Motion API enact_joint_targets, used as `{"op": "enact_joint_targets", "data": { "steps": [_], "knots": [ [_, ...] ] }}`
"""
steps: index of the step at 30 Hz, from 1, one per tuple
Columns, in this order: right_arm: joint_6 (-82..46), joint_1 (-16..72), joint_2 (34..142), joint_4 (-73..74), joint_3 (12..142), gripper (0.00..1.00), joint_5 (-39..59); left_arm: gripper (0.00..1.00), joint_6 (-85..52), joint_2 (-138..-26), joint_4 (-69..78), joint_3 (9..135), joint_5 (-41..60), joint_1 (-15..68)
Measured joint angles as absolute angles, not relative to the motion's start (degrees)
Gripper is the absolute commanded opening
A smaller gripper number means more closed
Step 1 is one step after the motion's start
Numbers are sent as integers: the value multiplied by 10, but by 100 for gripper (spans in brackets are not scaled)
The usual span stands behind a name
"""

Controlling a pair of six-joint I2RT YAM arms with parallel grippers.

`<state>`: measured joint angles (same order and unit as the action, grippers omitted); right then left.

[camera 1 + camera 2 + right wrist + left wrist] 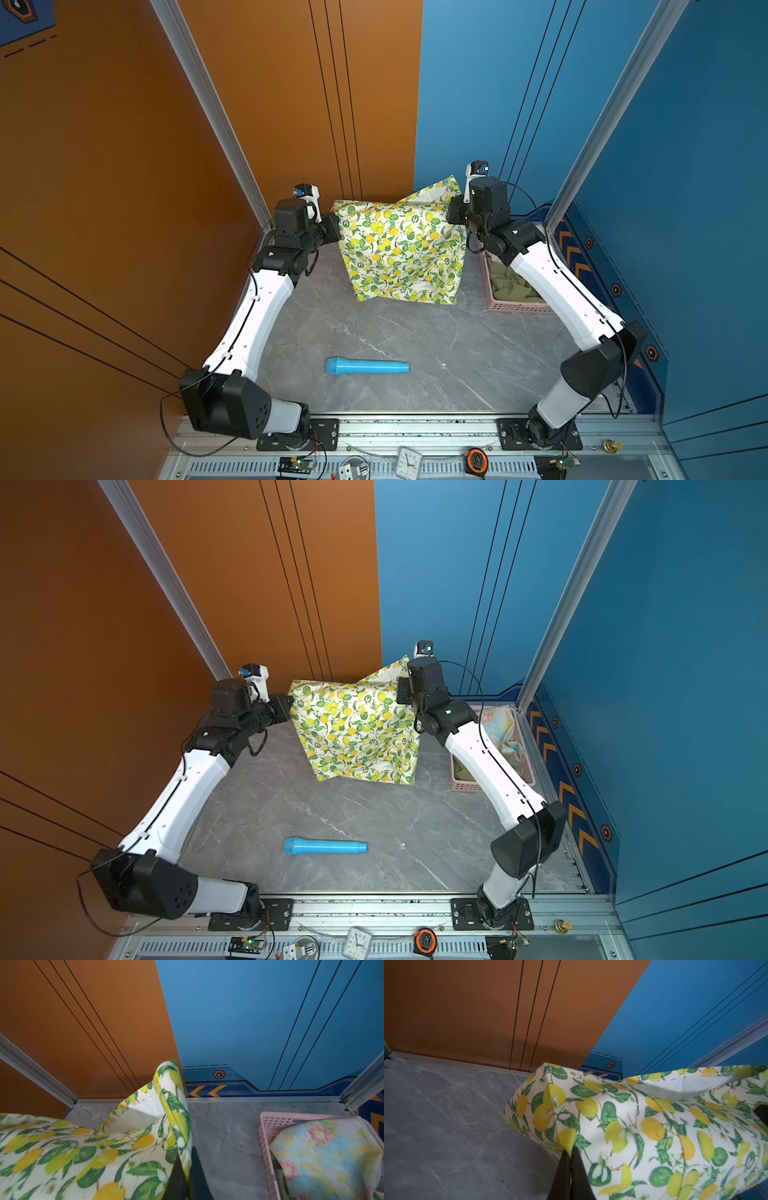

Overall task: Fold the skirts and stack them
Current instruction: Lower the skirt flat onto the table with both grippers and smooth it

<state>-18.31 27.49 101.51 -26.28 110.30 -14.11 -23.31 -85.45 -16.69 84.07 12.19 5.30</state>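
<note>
Both top views are showing the lemon skirt (401,253) hanging up in the air near the back of the table (415,353). I cannot tell if its bottom edge is brushing the top. The left gripper (569,1152) is pinching one top corner, with its two fingers (580,1172) pressed almost together on the cloth. The right gripper (187,1159) is pinching the other top corner, closed tight on a fold. The right corner is sitting a bit higher, and the top edge is sagging open in the middle. I think the arms are holding two corners so the skirt is hanging flat and can be laid down smooth for folding. The flower skirt (328,1157) and the green skirt (509,282) are lying in the pink basket (265,1147) by the right arm, not folded yet. A blue tube (368,366) is lying near the front, well apart from the cloth.
</note>
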Motion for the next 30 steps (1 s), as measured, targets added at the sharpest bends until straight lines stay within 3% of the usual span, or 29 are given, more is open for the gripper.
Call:
{"op": "enact_joint_targets", "data": {
  "steps": [1,3,5,6,11,21,30],
  "knots": [
    [-189,268,1049,-272,1135,21,-130,56,-236,-888,-166,858,130,45],
    [-199,252,1141,-293,1227,59,-106,67,-243,-971,-170,907,145,31],
    [-205,242,1227,-310,1308,79,-89,75,-247,-1045,-182,946,155,23],
    [-206,238,1259,-318,1328,83,-84,77,-247,-1072,-189,954,156,20],
    [-209,236,1286,-366,1254,85,-72,79,-236,-1094,-240,922,154,22],
    [-215,253,1063,-357,946,82,-77,76,-201,-932,-277,777,99,112],
    [-243,253,1021,-338,830,80,-77,71,-224,-872,-317,640,55,230]
  ]
}}
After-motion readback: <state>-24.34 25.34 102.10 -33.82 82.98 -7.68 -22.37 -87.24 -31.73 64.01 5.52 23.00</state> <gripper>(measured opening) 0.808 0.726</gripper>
